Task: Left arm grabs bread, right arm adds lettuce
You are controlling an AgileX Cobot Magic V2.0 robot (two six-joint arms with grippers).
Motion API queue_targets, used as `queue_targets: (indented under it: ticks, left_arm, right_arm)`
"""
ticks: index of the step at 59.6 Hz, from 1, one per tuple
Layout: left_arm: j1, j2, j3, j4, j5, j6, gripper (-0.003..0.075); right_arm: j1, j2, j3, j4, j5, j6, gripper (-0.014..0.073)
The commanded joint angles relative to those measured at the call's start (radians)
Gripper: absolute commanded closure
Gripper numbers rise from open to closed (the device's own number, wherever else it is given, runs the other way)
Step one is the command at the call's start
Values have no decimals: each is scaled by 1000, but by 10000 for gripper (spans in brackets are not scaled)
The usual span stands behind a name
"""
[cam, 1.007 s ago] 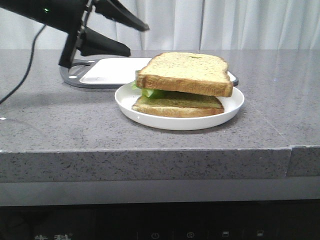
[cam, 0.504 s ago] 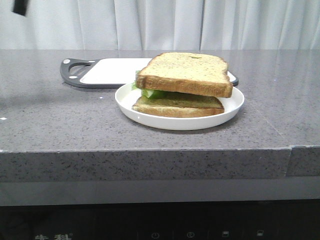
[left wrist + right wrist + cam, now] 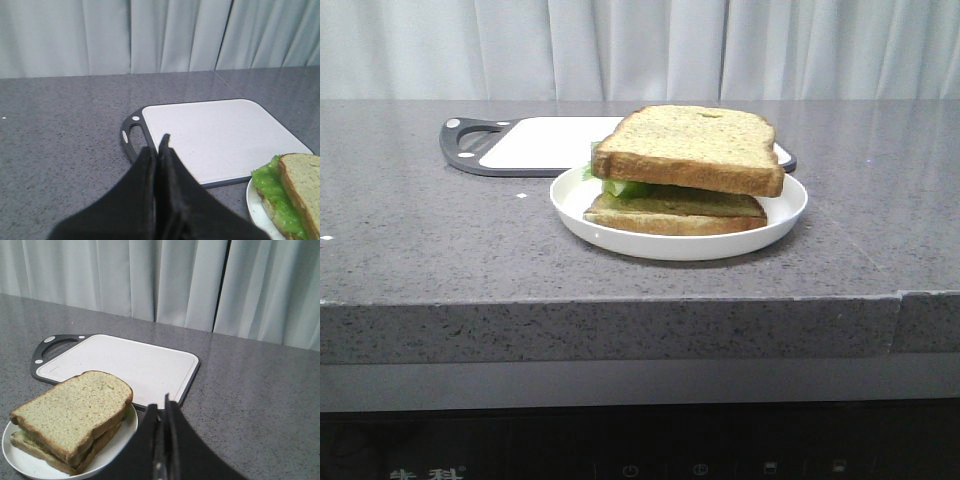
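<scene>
On counter (image 3: 440,250), front view: white plate (image 3: 575,208) carrying finished stack. Thick bread (image 3: 690,147) on top, lettuce (image 3: 625,187) showing green at left edge beneath it, thinner slice (image 3: 675,212) at bottom. Top slice set askew, overhanging lower slice toward right. Cutting board (image 3: 535,142) just behind plate, bare. No arm or hand visible from this camera.

From left wrist view: left hand (image 3: 157,150) raised above counter, fingers pressed together, gripping nothing. Board ahead of it, handle end nearest. Plate rim (image 3: 255,205), lettuce (image 3: 272,192) and bread corner (image 3: 302,182) at lower right corner of picture, well apart from hand.

From right wrist view: right hand (image 3: 166,407) likewise closed, fingers together, empty. Bread (image 3: 75,407) resting on stack, well clear of fingertips; lettuce not discernible from this angle. Plate rim (image 3: 122,435) just beside near edge of board (image 3: 130,360).

Assessment: both steps judged complete, bread and lettuce in place, arms clear.

Risks noted: overhang of top slice judged main weakness; any knock to plate or counter likely to slide or tip it off soft, crinkled leaf beneath. Further arm travel low over plate could clip raised crust. Lettuce protruding at left edge could be dragged out by passing finger.
</scene>
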Motion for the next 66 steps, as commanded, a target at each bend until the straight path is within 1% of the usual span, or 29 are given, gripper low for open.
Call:
queue_targets:
  ticks: [1,7,12,21,36,53,56,59,61,63,66]
  left_arm:
    - [-9,-124,87,-7,-100,2,741]
    - [-9,-286,212,-7,-105,2,741]
    - [-9,-398,282,-7,-107,2,741]
    - [-9,-499,353,-7,-107,2,741]
    - [-9,-513,429,-7,-107,2,741]
    - [-9,-513,474,-12,-105,2,741]
    - [-9,-513,476,7,-110,0,741]
    - [-9,-515,476,85,-98,-55,741]
    - [-6,-520,476,193,-98,-154,741]
    - [-6,-530,476,347,-102,-315,741]
    - [-6,-549,478,518,-107,-496,741]
  right_arm:
    - [-6,-51,16,7,-96,2,655]
    - [-6,-77,41,7,-92,2,655]
    - [-6,-77,42,7,-81,2,655]
    - [-6,-77,42,8,-50,4,655]
    - [-6,-77,42,8,-50,4,655]
    - [-6,-77,42,8,-50,4,655]
    - [-6,-77,42,8,-50,4,655]
    - [-6,-77,42,8,-50,4,655]
    - [-6,-77,42,8,-50,4,655]
    - [-6,-77,42,8,-50,4,655]
    - [-6,-77,42,8,-50,4,655]
